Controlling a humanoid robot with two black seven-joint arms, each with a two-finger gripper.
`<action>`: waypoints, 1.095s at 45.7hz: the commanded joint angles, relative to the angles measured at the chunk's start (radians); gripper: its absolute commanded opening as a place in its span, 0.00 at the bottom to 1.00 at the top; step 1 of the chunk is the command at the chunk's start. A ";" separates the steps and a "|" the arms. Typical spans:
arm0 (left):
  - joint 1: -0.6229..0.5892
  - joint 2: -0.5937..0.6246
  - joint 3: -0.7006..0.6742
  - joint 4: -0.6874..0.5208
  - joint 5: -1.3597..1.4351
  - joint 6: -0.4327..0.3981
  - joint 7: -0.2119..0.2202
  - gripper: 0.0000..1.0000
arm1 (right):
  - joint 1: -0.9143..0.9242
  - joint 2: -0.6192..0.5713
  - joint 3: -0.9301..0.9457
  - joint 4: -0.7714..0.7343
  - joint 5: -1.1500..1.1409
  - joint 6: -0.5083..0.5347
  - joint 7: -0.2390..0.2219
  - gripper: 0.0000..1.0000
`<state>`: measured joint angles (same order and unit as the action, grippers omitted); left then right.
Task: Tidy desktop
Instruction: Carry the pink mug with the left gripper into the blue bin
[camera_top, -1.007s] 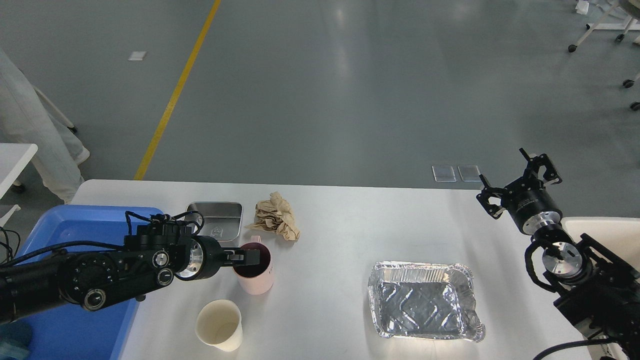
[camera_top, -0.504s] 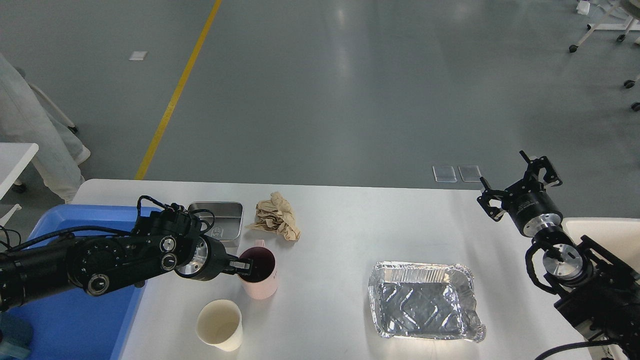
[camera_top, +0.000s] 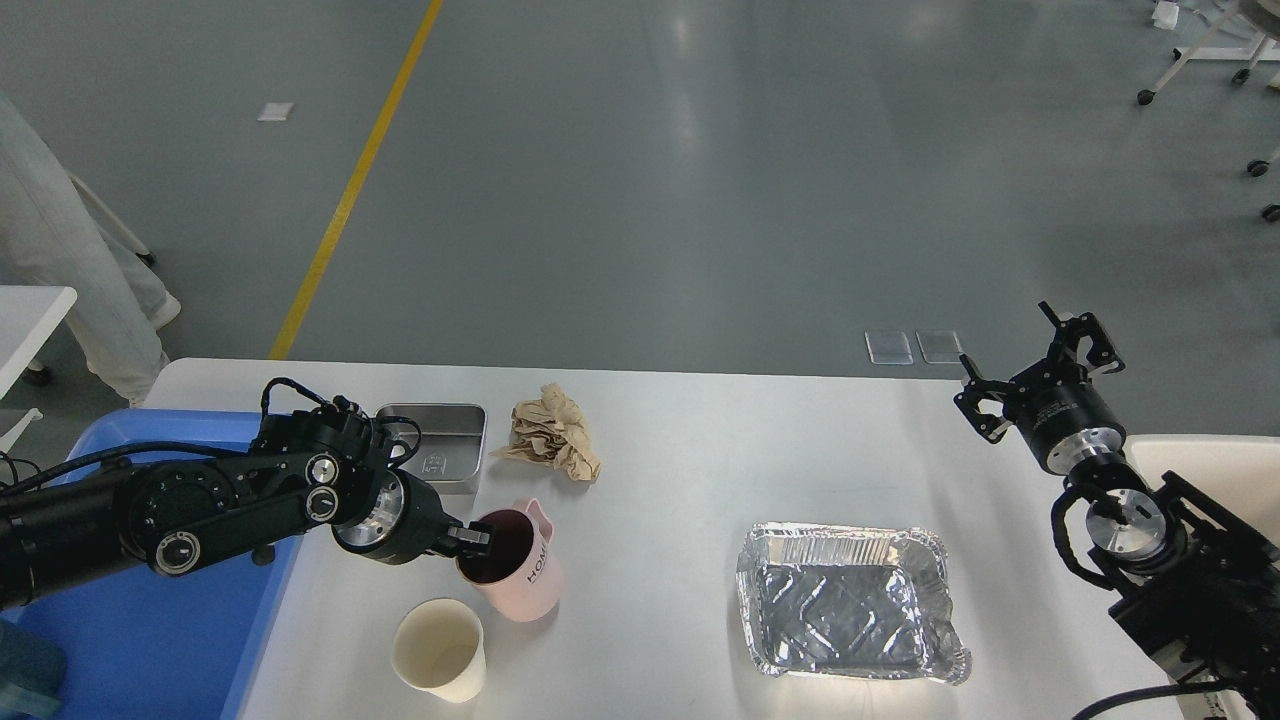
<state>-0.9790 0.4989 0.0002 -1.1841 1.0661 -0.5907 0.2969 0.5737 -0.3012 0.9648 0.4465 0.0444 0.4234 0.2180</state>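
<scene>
— Since the earlier pictures, what is different?

— Only the pink mug (camera_top: 515, 570) and the left gripper (camera_top: 476, 540). The mug now leans toward the left and its mouth faces the arm; before it was standing straight. The left jaws are closed on the mug's rim, one finger inside the dark opening. I cannot see if something is inside, it is too dark.

— And the other containers?

— The paper cup (camera_top: 440, 650) stands upright just in front of the mug, near the front edge of the worktop (camera_top: 700, 470). It looks empty. The small steel tray (camera_top: 440, 450) lies behind the left arm, partly hidden by cables, and the part I see holds nothing. The foil tray (camera_top: 850, 600) is well apart, at the right side, dented at one corner, also empty. A crumpled brown paper (camera_top: 552, 432) lies just beside the steel tray, not in any container.

— The blue bin?

— The blue bin (camera_top: 150, 620) sits at the left end, under the left arm. Its visible floor is bare.

— And the right gripper?

— The right gripper (camera_top: 1040, 375) hovers over the right far corner, jaws spread open, holding nothing.
</scene>
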 joint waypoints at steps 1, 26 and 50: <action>0.000 0.021 -0.037 0.000 0.000 -0.049 -0.010 0.00 | 0.000 0.001 0.002 0.001 0.000 0.000 0.000 1.00; -0.122 0.355 -0.132 -0.069 -0.002 -0.350 -0.067 0.00 | 0.011 0.002 0.003 0.003 0.000 0.000 0.000 1.00; -0.216 0.653 -0.111 -0.143 -0.005 -0.369 -0.107 0.00 | 0.017 0.005 0.005 0.003 0.000 0.003 0.001 1.00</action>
<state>-1.2050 1.0968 -0.1186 -1.2970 1.0586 -0.9600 0.1889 0.5886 -0.2975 0.9695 0.4496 0.0445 0.4250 0.2193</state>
